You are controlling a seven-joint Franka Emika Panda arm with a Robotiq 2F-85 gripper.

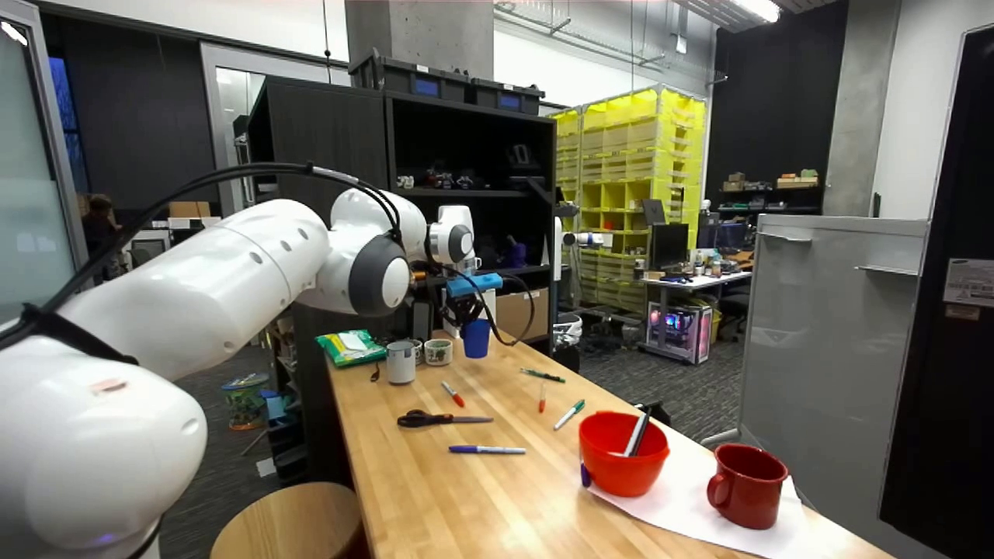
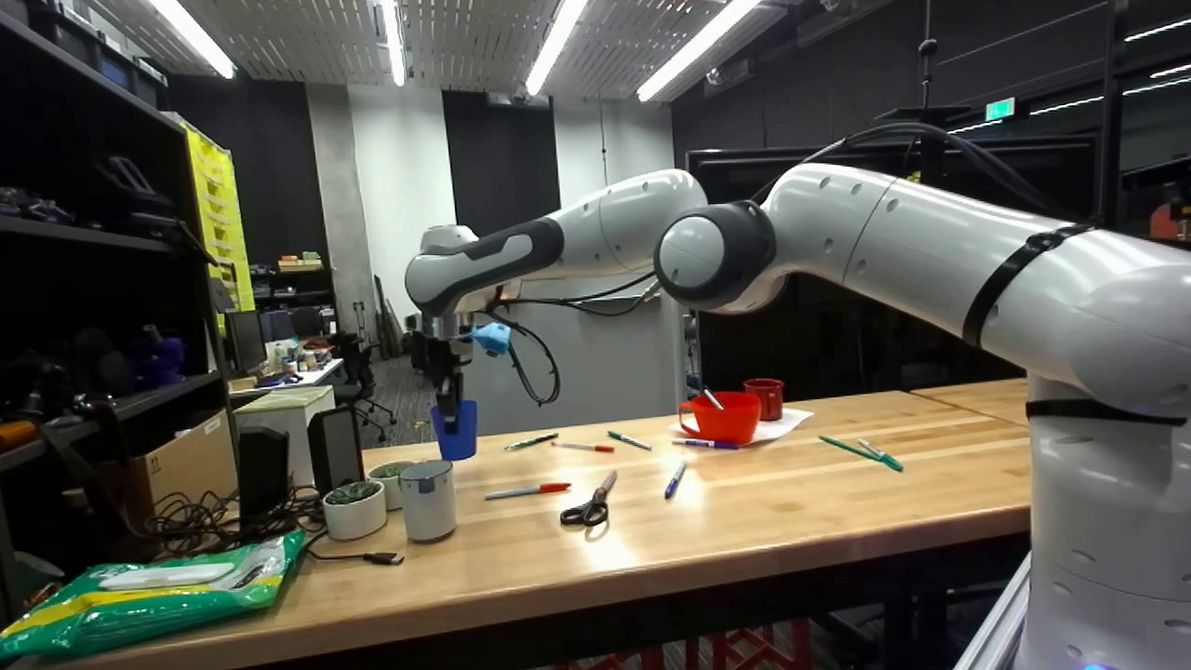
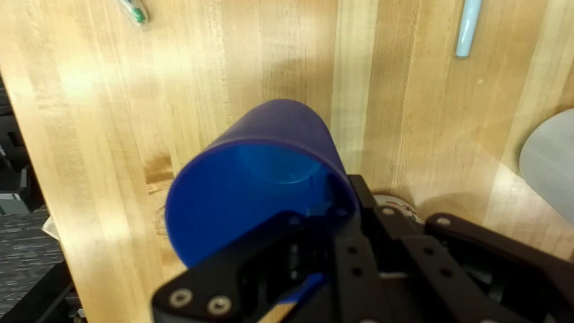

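Observation:
My gripper point(image 3: 350, 199) is shut on the wall of a blue cup point(image 3: 282, 119), with one finger inside the rim and one outside. The cup's open mouth faces the wrist camera and no contents show in it. In both exterior views the blue cup point(image 1: 476, 339) point(image 2: 465, 437) hangs roughly upright under the gripper point(image 2: 451, 400), seemingly a little above the far end of the wooden table. A grey mug point(image 1: 401, 363) point(image 2: 428, 502) and small white plant pots point(image 1: 439, 352) point(image 2: 354, 510) stand close beside it.
A red bowl point(image 1: 623, 458) point(image 2: 724, 419) with pens and a dark red mug point(image 1: 747, 487) stand on white paper point(image 1: 683, 524). Scissors point(image 1: 443, 419) and several loose pens lie mid-table. A green wipes pack point(image 2: 167, 586), cables and a dark shelf point(image 2: 84, 307) are at the far end.

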